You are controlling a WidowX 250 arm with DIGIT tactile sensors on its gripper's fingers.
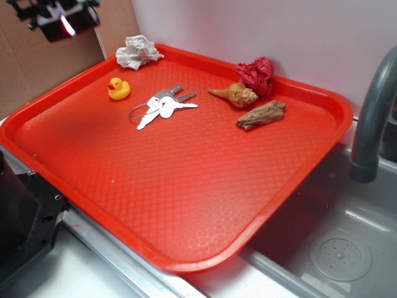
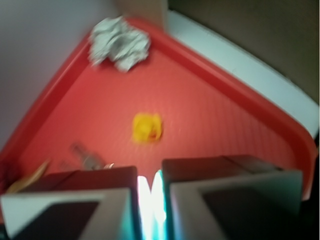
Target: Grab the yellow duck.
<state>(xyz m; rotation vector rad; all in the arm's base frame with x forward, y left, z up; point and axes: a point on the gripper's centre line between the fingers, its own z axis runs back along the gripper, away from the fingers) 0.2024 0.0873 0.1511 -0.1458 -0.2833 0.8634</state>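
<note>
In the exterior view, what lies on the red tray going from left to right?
yellow duck → crumpled white paper → key bunch → spiral seashell → crumpled red paper → brown wood piece

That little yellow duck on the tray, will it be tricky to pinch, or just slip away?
The yellow duck looks glossy and rounded, so it may slip from a pinch. It is tiny, probably light, so a nudge could send it sliding across the red tray. It sits upright and apart from the keys, leaving room around it.
</note>
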